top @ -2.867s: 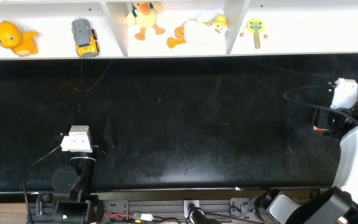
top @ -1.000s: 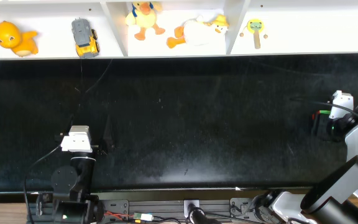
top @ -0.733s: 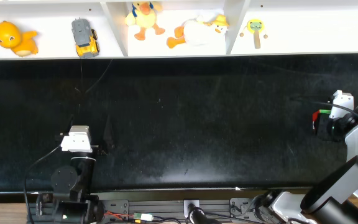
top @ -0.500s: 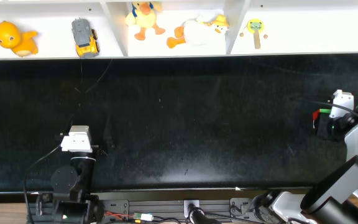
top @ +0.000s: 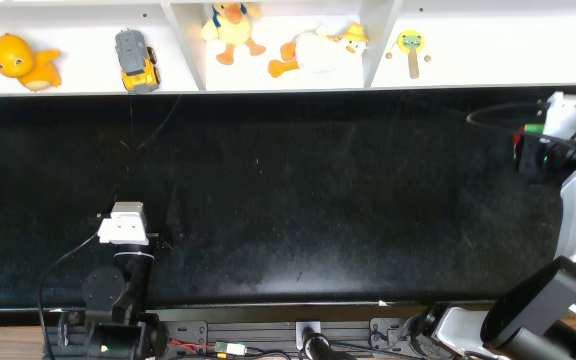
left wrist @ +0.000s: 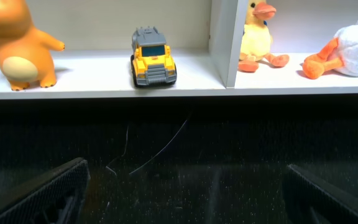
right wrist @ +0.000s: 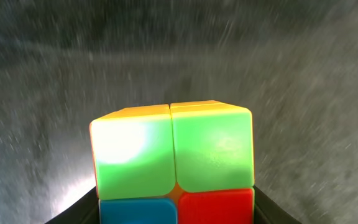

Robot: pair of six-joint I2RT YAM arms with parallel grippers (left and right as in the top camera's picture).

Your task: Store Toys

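Cube [right wrist: 173, 155], lower half out of frame

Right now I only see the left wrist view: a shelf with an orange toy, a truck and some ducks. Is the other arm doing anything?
Observer: Yes, the right gripper holds a colourful puzzle cube.
Visitor: Where is it?
Observer: At the right end of the black table, near the shelf.
Visitor: Any toys beyond my ducks?
Observer: One small green toy, in the rightmost compartment.
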